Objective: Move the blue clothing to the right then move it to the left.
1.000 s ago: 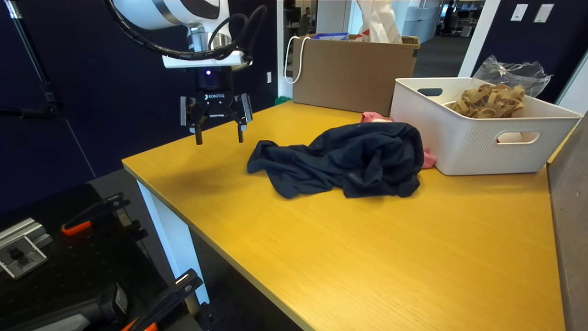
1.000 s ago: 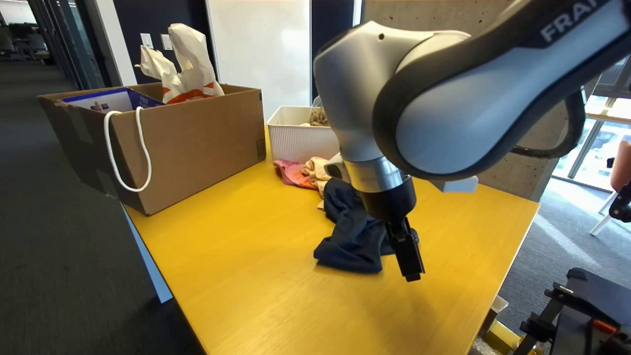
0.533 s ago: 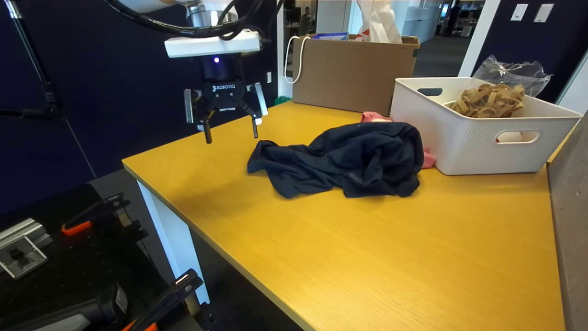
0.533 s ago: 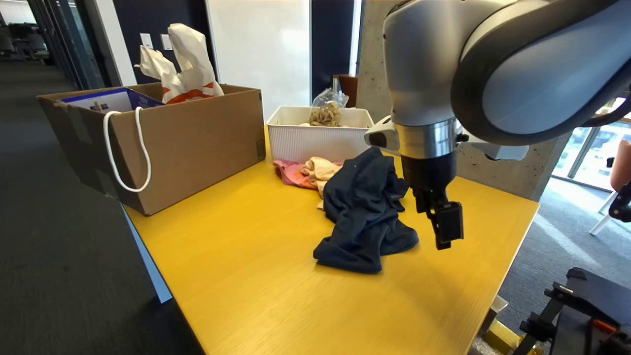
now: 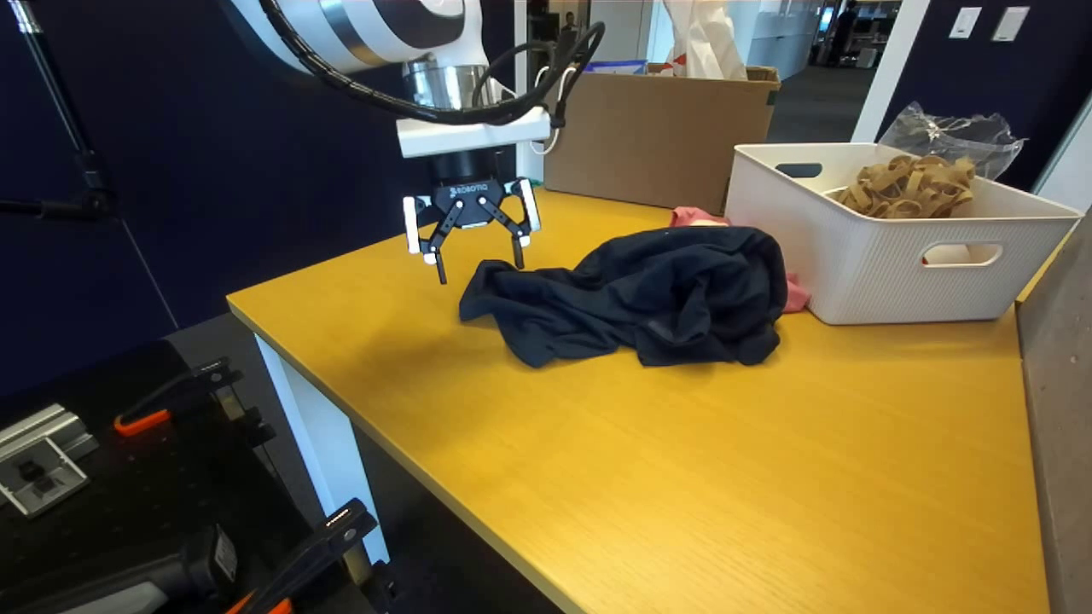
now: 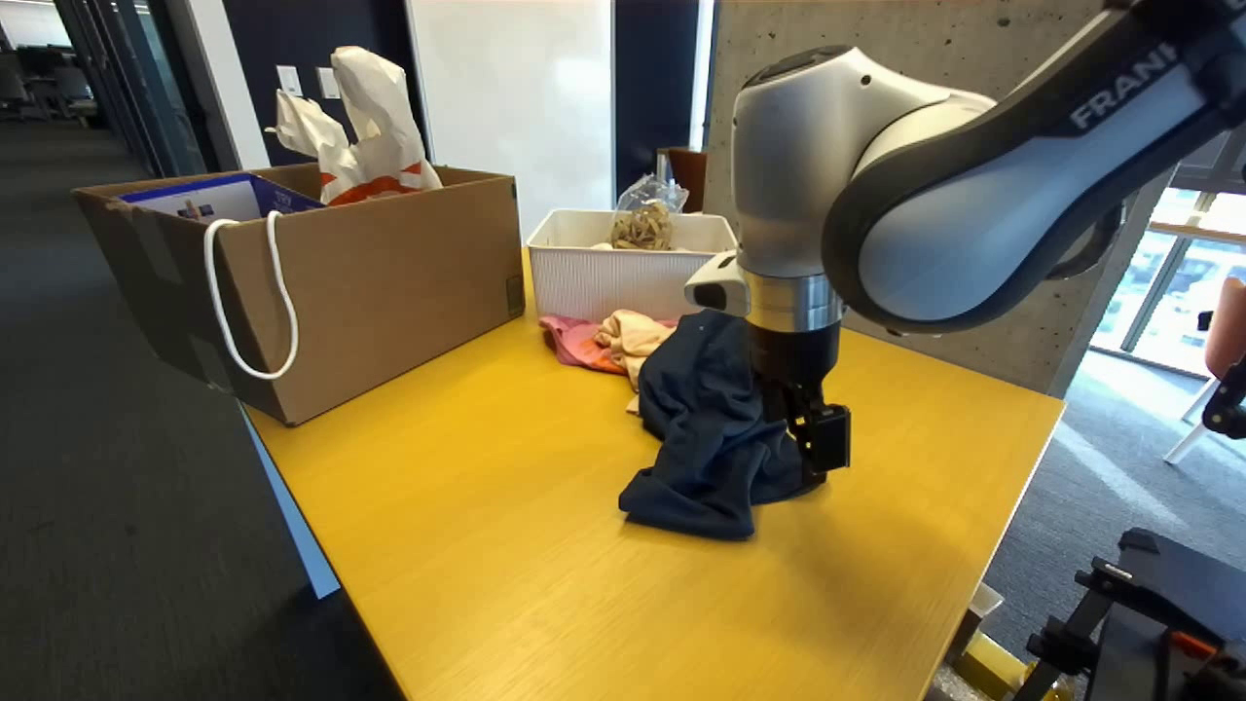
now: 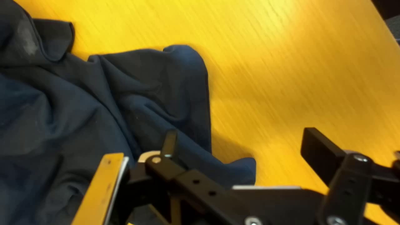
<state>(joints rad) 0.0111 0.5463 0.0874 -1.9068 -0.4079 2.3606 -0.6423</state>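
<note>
The dark blue clothing [image 5: 648, 298] lies crumpled on the yellow table [image 5: 768, 477]. It also shows in an exterior view [image 6: 706, 438], partly behind the gripper, and fills the left of the wrist view [image 7: 93, 118]. My gripper [image 5: 480, 271] is open and empty, pointing down above the table at the clothing's narrow end. In an exterior view the gripper [image 6: 820, 472] overlaps the clothing's edge. In the wrist view the fingers [image 7: 240, 140] stand wide apart; the left finger is over the clothing, the right over bare table, and a clothing corner shows between them. No contact is visible.
A white bin [image 5: 921, 273] with tan bands stands beyond the clothing's bulky end. Pink cloth [image 6: 574, 343] and cream cloth [image 6: 633, 336] lie by it. A cardboard box [image 6: 389, 302] stands on the table. A concrete wall [image 5: 1054, 384] borders one side; clamps [image 5: 341, 529] sit off the table.
My gripper has moved toward the clothing's narrow end, most clearly in the last half second. It has stayed open. The clothing has not moved.
</note>
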